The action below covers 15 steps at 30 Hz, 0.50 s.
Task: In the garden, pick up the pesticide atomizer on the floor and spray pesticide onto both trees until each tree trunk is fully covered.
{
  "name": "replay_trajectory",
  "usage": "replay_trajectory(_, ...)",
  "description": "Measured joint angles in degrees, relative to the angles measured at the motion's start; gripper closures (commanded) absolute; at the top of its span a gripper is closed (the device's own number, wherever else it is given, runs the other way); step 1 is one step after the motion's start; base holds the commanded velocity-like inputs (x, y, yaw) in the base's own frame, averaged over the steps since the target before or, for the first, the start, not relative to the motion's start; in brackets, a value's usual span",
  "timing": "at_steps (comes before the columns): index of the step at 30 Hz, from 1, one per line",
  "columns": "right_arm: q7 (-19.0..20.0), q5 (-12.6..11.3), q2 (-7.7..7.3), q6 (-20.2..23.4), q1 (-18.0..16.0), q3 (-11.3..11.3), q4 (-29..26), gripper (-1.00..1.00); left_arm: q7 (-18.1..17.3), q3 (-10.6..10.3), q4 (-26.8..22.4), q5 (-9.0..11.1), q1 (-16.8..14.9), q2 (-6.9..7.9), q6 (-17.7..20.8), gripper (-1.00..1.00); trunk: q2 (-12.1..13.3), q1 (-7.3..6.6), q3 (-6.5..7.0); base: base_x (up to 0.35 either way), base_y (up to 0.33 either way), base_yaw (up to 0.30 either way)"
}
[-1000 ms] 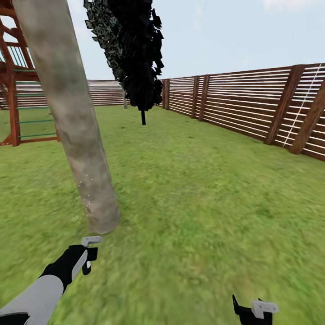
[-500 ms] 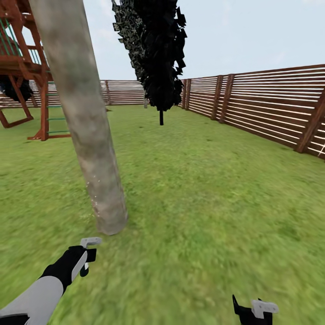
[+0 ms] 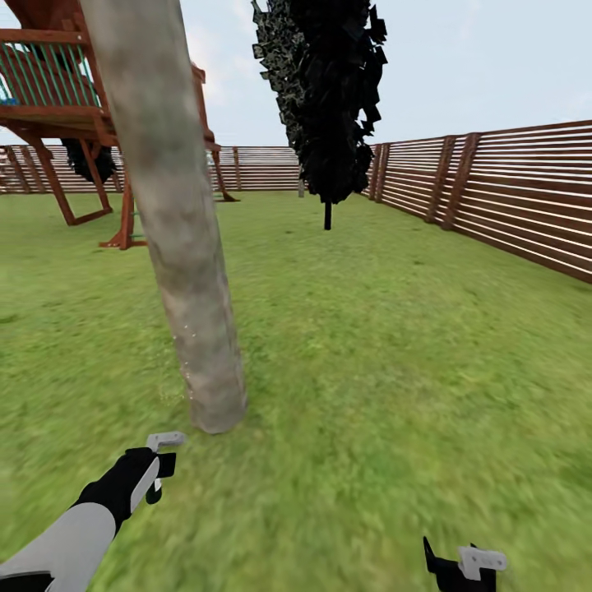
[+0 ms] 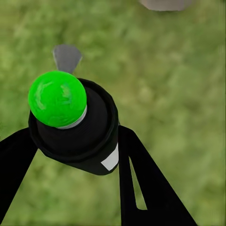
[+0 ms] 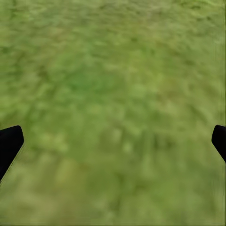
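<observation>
One thick grey-beige tree trunk (image 3: 185, 271) rises from the lawn just ahead of my left arm, and a few pale specks of pesticide (image 3: 186, 355) cling low on its bark. My left gripper (image 3: 152, 473) is shut on the pesticide atomizer (image 3: 164, 440), whose grey nozzle points toward the trunk's base. In the left wrist view the atomizer (image 4: 75, 127) is a black can with a green ball top, clamped in the left gripper (image 4: 75, 141), with the trunk's foot (image 4: 165, 4) beyond. My right gripper (image 3: 460, 567) hangs low at the right; over grass the right gripper (image 5: 113, 143) stands open.
A near-black thin-trunked tree (image 3: 329, 99) stands farther back. A red wooden play tower (image 3: 66, 107) is at the far left. A brown slat fence (image 3: 510, 197) runs along the right and back. Open lawn (image 3: 395, 345) spreads to the right of the trunk.
The whole view has swung left, so trunk, dark tree and fence slid right and more of the play tower shows. Both arms keep their places in the picture.
</observation>
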Motion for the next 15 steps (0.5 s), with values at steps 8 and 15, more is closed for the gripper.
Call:
replay_trajectory(8,0.0,0.0,-0.01,0.0,0.0,0.0,0.0,-1.0,0.1,0.0,0.0,0.0,0.0,0.0,0.0,1.0,0.0,0.0,0.0,0.202,-0.211,0.277)
replay_trajectory(15,0.0,0.1,-0.09,-0.1,0.0,0.0,0.0,-1.0,0.0,0.0,0.0,0.0,0.0,-0.01,0.0,1.0,0.0,0.01,0.0,0.159,-0.235,0.1)
